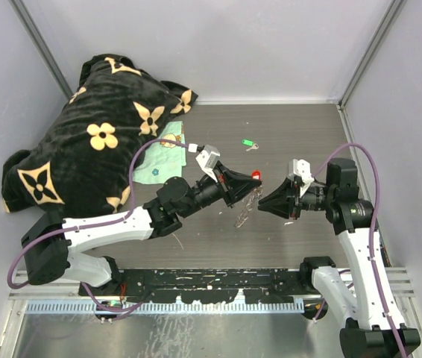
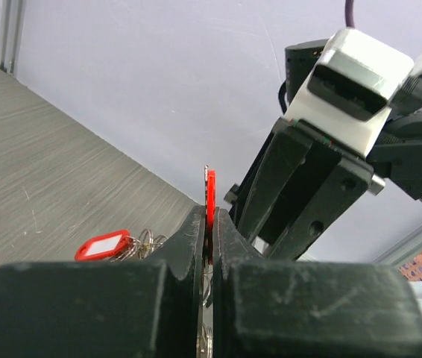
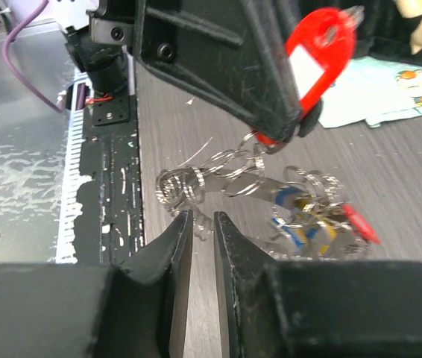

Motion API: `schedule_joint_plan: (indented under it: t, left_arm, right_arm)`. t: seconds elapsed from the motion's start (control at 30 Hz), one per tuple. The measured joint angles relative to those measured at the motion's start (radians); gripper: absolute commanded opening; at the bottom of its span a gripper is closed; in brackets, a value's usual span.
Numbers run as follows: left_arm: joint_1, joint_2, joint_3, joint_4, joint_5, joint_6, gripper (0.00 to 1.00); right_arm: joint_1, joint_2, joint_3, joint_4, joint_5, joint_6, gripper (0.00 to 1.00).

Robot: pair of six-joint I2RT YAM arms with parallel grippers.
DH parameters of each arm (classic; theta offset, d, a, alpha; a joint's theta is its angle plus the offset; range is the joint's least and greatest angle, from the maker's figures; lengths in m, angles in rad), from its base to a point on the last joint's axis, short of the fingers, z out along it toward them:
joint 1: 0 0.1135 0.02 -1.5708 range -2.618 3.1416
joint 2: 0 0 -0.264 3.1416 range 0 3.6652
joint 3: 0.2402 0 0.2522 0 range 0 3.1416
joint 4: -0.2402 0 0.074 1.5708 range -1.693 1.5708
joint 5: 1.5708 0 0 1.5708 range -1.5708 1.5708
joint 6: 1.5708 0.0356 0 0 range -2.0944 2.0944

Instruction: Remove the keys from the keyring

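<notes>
The left gripper (image 1: 250,181) is clamped on a red plastic key tag (image 3: 317,52), which stands edge-up out of its jaws. From it a bunch of silver keys and small metal rings (image 3: 271,190) trails downward over the middle of the grey wooden table (image 1: 308,134). The right wrist view shows the right gripper (image 3: 198,224) with its fingers slightly parted, just beside the rings. The top view alone shows a green-tagged key (image 1: 248,142) lying toward the far edge.

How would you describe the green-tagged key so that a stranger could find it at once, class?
Start at the big black flowered blanket on the table's far left, then go right past the pale green cloth at its edge. Beyond it, on bare table, lies the green-tagged key. It is alone and untouched, while the key bunch hangs from the left tool.
</notes>
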Motion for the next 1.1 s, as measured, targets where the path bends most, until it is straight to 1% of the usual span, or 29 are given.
schedule_joint_plan:
  t: [0.07, 0.2, 0.27, 0.67, 0.83, 1.1]
  left_arm:
    - [0.000, 0.000, -0.009, 0.012, 0.001, 0.001, 0.00]
    - [0.000, -0.003, -0.024, 0.020, 0.011, 0.002, 0.00]
    - [0.000, -0.005, -0.027, 0.019, 0.015, 0.003, 0.00]
    - [0.000, -0.011, -0.027, 0.046, 0.039, -0.008, 0.00]
    - [0.000, -0.011, -0.027, 0.050, 0.045, -0.020, 0.00]
    - [-0.005, -0.002, -0.025, 0.053, 0.055, -0.031, 0.00]
  right_arm:
    - [-0.024, -0.003, 0.016, -0.010, 0.000, -0.001, 0.22]
    - [-0.080, -0.007, 0.053, -0.016, -0.005, 0.000, 0.14]
    - [-0.095, -0.006, 0.064, -0.016, -0.007, 0.000, 0.13]
    - [-0.092, 0.015, 0.068, -0.028, -0.033, -0.019, 0.14]
    - [-0.080, 0.018, 0.068, -0.028, -0.032, -0.024, 0.16]
    - [-0.074, 0.018, 0.068, -0.016, -0.016, -0.026, 0.17]
